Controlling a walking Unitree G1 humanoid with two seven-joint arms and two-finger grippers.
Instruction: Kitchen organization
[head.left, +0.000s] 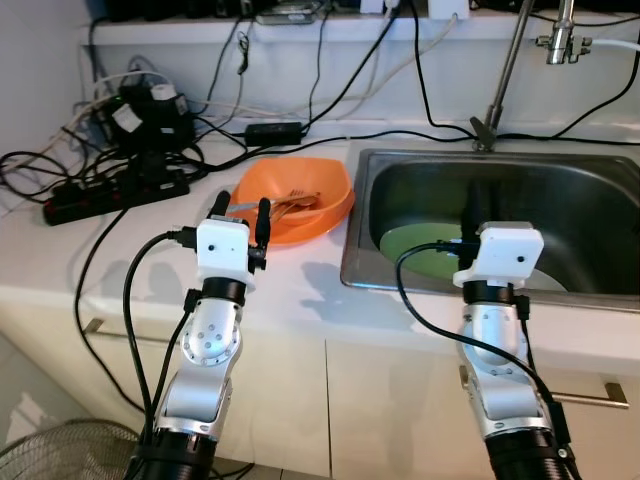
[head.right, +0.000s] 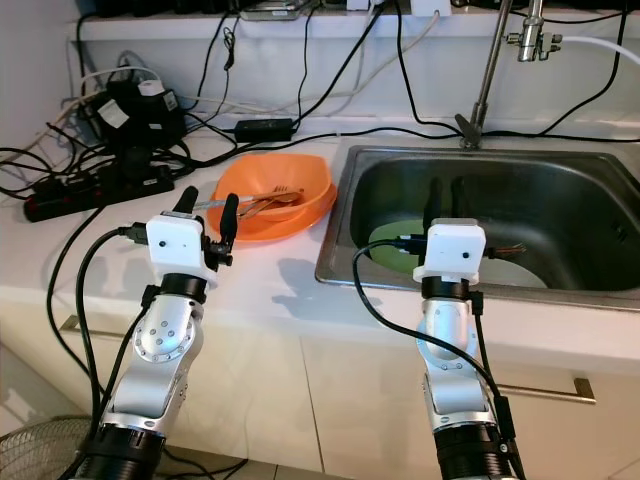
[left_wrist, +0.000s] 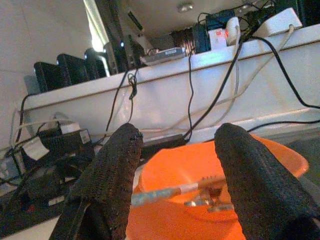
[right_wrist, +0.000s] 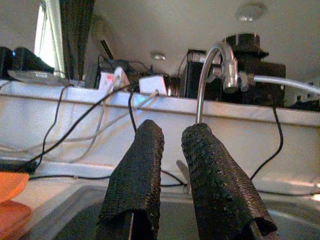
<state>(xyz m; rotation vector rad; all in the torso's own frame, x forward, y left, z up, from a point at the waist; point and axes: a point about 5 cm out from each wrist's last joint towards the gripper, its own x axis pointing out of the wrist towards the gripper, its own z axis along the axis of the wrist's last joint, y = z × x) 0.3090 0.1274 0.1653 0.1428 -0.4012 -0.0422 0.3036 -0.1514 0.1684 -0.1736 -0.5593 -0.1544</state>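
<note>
An orange bowl sits on the white counter just left of the sink, holding a metal utensil and some wooden ones. My left gripper is open at the bowl's near edge, its fingers pointing at the utensils with nothing between them. A green plate lies in the steel sink. My right gripper hangs over the sink's front edge above the plate, fingers slightly apart and holding nothing.
A tall faucet rises behind the sink. Black cables, adapters and a power strip crowd the counter's back left. A ledge with devices runs along the wall. Cabinet fronts with a handle lie below, and a wire fan guard is on the floor at left.
</note>
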